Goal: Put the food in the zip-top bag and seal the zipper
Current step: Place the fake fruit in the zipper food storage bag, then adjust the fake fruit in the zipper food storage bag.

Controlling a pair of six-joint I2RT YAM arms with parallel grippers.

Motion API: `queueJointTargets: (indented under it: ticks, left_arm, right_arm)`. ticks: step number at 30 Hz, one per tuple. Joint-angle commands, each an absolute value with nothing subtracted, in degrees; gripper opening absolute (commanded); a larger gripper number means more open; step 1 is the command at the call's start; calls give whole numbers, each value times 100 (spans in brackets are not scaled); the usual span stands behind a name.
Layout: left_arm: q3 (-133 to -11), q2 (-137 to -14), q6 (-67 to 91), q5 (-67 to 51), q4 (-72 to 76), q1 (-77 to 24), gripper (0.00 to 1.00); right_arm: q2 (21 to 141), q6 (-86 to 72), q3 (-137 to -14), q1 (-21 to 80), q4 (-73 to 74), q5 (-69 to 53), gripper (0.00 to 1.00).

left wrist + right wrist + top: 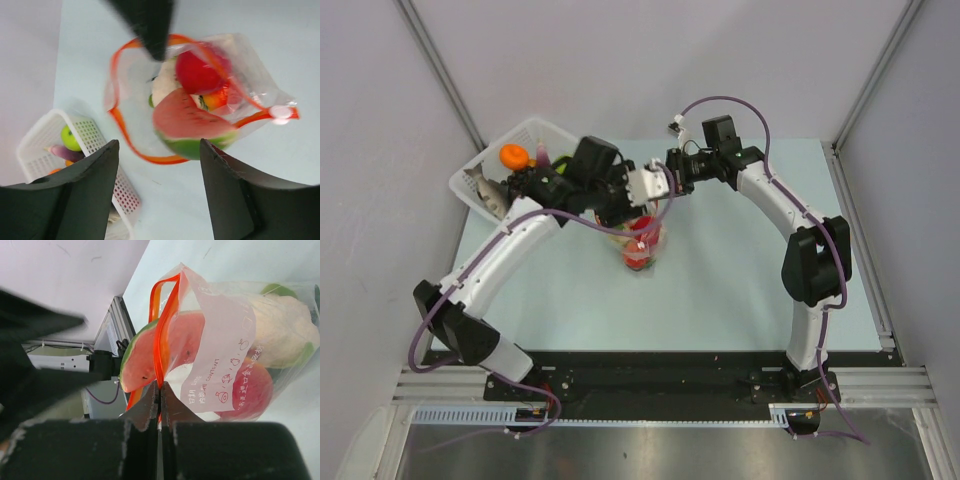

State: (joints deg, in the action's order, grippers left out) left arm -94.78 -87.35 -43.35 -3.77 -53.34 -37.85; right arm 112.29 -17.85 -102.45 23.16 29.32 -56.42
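The clear zip-top bag [642,246] hangs at the table's middle, its mouth open. In the left wrist view the bag [250,85] holds a watermelon slice [185,122], a red tomato [197,72] and white cauliflower [162,85]. The red-orange zipper [125,137] loops open around the mouth. My right gripper [160,386] is shut on the zipper strip [160,340] and holds the bag up; it also shows in the top view [647,190]. My left gripper [157,145] is open and empty, just beside the bag's mouth, and shows in the top view [617,212].
A white slatted basket [480,170] stands at the table's far left with an orange [513,156] and other toy foods. In the left wrist view the basket [95,140] holds a green fruit [70,137] and a purple item.
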Motion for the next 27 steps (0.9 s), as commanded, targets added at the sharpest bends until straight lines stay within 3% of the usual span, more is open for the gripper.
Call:
queueJointTargets:
  ticks: [1, 7, 10, 15, 19, 27]
  left_arm:
    - [-9923, -8684, -3954, -1816, -5880, -2868, 68]
    - [-9012, -8218, -5464, -3408, -5695, -2014, 68]
    - [-8222, -7849, -6651, -4322, -5257, -1583, 75]
    - [-7848, -7892, -8110, -4921, -5070, -1494, 78]
    - [-7866, -8226, -8411, -5194, -4922, -1494, 79]
    - [-8261, -8780, -9658, -5150, -5712, -1503, 69]
  right_arm:
    - [11206, -1661, -10494, 2303, 2874, -5845, 0]
    - [11224, -1617, -10512, 2259, 2918, -5959, 0]
    - [11224, -1538, -10520, 2250, 2971, -6012, 0]
    - [11232, -1380, -10529, 2250, 3093, -6091, 0]
    - [11224, -1240, -10556, 2250, 3190, -6117, 0]
    - [11267, -1213, -10626, 2241, 3252, -6143, 0]
